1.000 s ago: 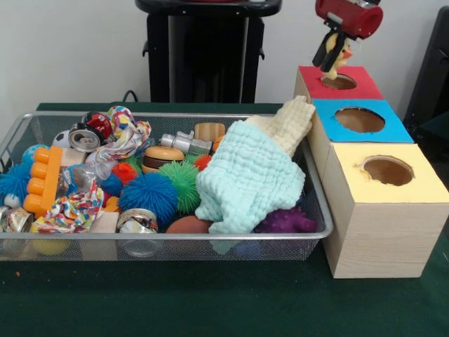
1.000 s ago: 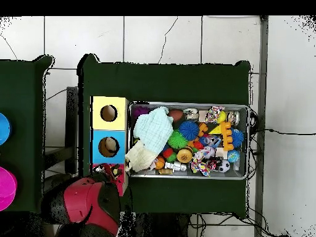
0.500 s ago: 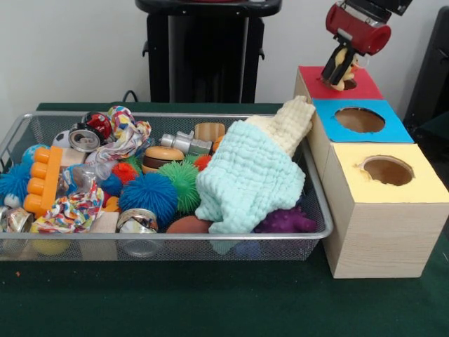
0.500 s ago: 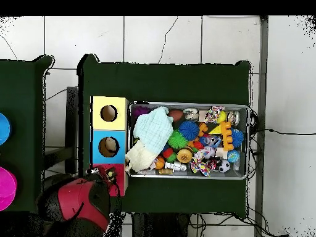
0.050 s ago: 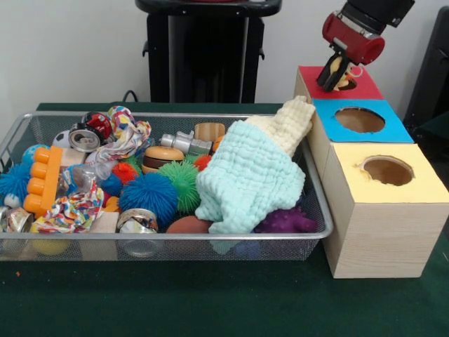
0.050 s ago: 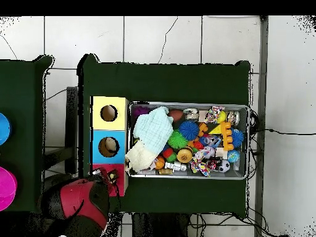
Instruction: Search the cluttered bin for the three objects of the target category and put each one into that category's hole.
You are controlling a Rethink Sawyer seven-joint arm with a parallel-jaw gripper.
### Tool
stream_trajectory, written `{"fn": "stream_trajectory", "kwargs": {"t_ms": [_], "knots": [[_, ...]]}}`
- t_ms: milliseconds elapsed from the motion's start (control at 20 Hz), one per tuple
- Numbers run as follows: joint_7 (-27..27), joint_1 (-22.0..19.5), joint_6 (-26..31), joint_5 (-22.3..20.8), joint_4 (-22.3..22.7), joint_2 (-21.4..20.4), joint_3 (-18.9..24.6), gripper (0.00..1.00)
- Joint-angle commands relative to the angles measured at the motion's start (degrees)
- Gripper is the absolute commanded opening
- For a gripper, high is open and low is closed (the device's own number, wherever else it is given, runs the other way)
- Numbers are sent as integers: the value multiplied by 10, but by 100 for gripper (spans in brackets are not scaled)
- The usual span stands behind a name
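1. Front view: the hand [image 5: 337, 72] hangs over the red box [image 5: 358, 87] at the far right, its black fingers clamped on a small yellow toy [image 5: 342, 70], which looks like a rubber duck. The toy sits at or just above the red box's hole, which the hand mostly hides. The blue box [image 5: 390, 128] and the yellow box [image 5: 421, 188] stand nearer, both holes uncovered.
2. Front view: the wire bin [image 5: 175, 242] to the left is crowded; a pale green cloth [image 5: 249, 179] drapes over its right end, and spiky balls, cans and toys fill the rest.
3. Overhead view: the arm [image 6: 77, 207] covers part of the red box, so the toy is hidden.
4. Judgement: the toy seems light, soft and squeezable; a mid-body pinch suits it, and it should drop freely once released.
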Motion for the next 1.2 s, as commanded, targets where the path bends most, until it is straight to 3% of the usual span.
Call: {"fn": "stream_trajectory", "kwargs": {"t_ms": [50,100,550,700,900,1200], "knots": [[101,-9,-18,36,-2,26,19,0],[99,-10,-18,38,-1,26,20,100],[108,-1,-6,50,-10,37,20,100],[96,-6,17,51,-13,23,17,100],[26,-47,46,24,-25,-18,10,100],[-80,-120,33,-38,-53,-51,16,100]]}}
